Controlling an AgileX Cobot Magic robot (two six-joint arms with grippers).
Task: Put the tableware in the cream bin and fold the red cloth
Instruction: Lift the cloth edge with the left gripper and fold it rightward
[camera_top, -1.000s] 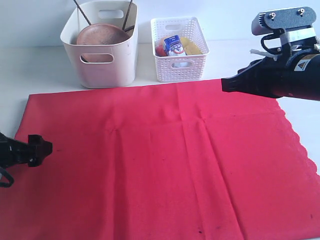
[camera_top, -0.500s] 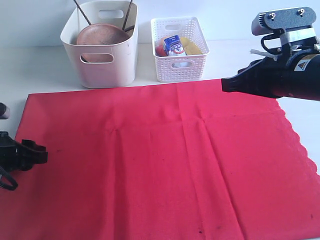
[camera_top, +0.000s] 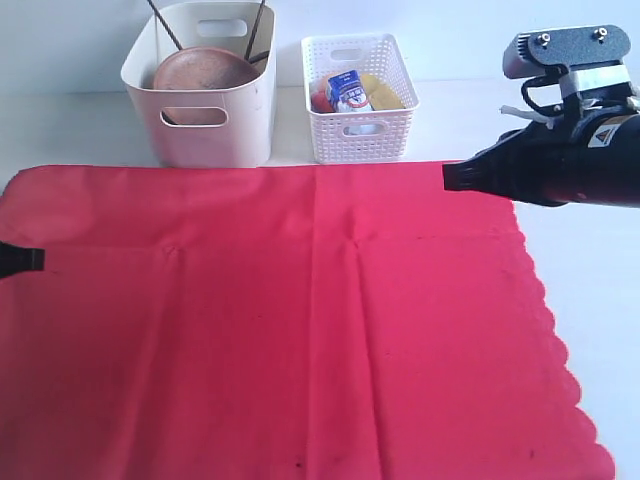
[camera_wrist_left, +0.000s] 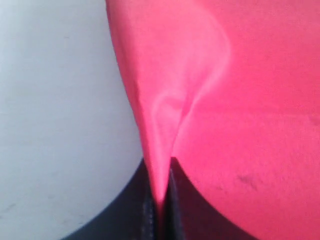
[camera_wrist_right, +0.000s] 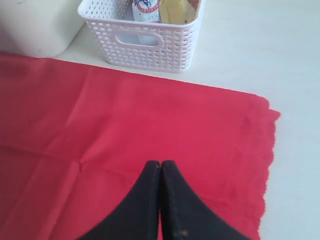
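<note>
The red cloth (camera_top: 300, 320) lies spread over the table, its scalloped edge on the right. At the far left edge of the exterior view my left gripper (camera_top: 30, 260) pinches the cloth's left side; up close a raised fold of the red cloth (camera_wrist_left: 165, 130) runs between its shut fingers (camera_wrist_left: 160, 200). My right gripper (camera_top: 452, 178) hovers over the cloth's back right part, shut and empty (camera_wrist_right: 160, 167). The cream bin (camera_top: 205, 95) stands at the back left with the round brown plate (camera_top: 200, 75) and dark chopsticks (camera_top: 258, 28) inside.
A white lattice basket (camera_top: 360, 125) with a milk carton (camera_top: 350, 92) and other food stands right of the cream bin; it also shows as the basket (camera_wrist_right: 145, 45) just beyond the cloth's far edge. Bare white table (camera_top: 590, 290) lies right of the cloth.
My left gripper has pulled back to the left, dragging the red cloth leftward with it; the scalloped edge has shifted left. The right arm has barely moved.
</note>
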